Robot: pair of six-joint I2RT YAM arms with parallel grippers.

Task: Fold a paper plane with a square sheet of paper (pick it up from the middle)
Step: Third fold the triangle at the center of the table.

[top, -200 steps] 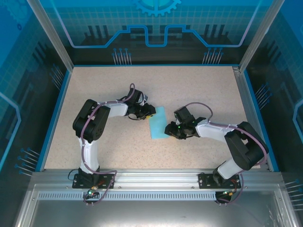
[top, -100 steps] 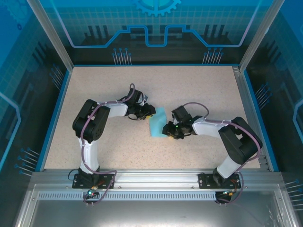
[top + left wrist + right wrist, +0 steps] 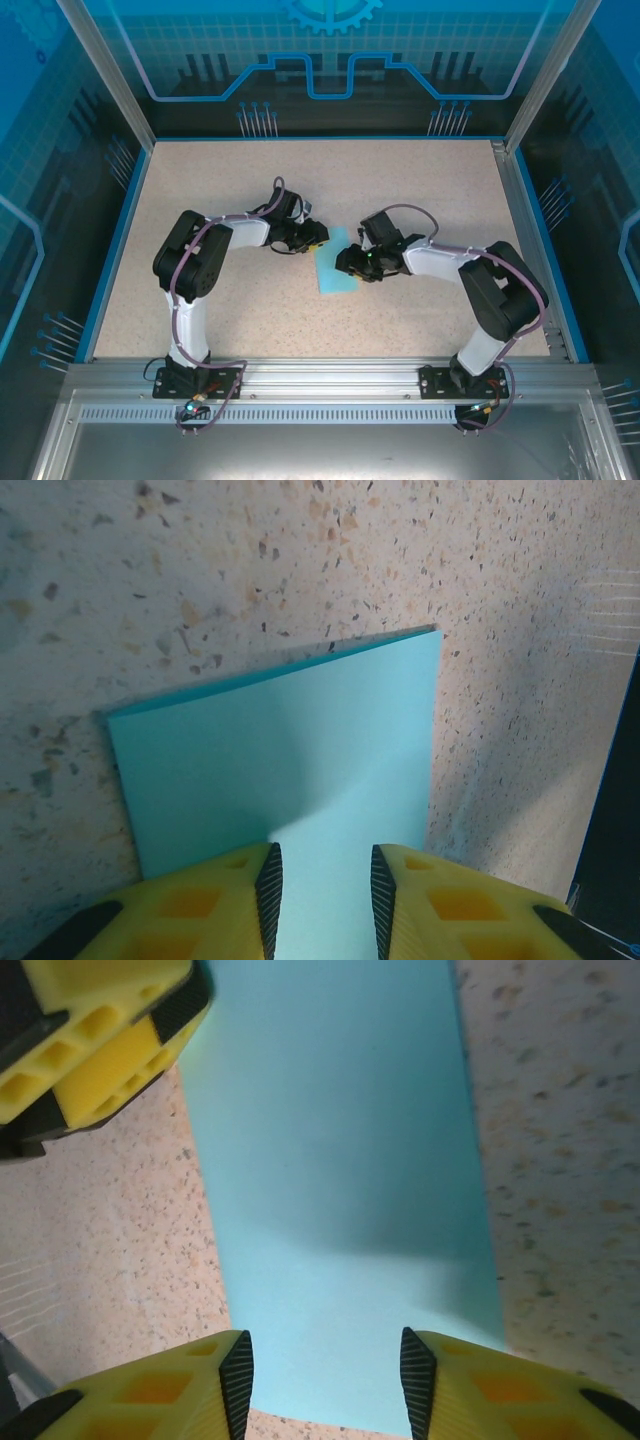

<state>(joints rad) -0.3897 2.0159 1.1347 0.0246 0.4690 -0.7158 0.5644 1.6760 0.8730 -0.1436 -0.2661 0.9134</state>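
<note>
**Top external view.** A light-blue paper sheet [image 3: 333,275], folded to a narrow rectangle, lies flat near the middle of the speckled worktop [image 3: 420,190]. The left gripper [image 3: 318,238] meets the sheet at its far end, on the left side. The right gripper [image 3: 347,263] stands over its right long edge. Both arms reach inward from the near edge with their elbows out. Bare worktop spreads from the sheet on every side to the blue rim [image 3: 120,240], most broadly toward the left and right sides.

**Left wrist view.** The sheet [image 3: 300,750] runs away from the left gripper [image 3: 322,865]. Its jaws stand apart with a plain gap, paper showing between them and nothing clamped. The far edge lies on a slant with a darker blue band along it. Both far corners rest flat on the worktop [image 3: 250,560], which continues beyond and to either side.

**Right wrist view.** The jaws of the right gripper [image 3: 325,1360] are spread wide and straddle the near short edge of the sheet [image 3: 335,1160]. One fingertip covers the near right corner; the other sits at the left long edge. Whether they touch the paper cannot be told. Both long edges run straight and parallel. The left gripper's yellow fingers [image 3: 110,1070] sit at the far left corner, and open worktop [image 3: 560,1110] lies to the right.
</note>
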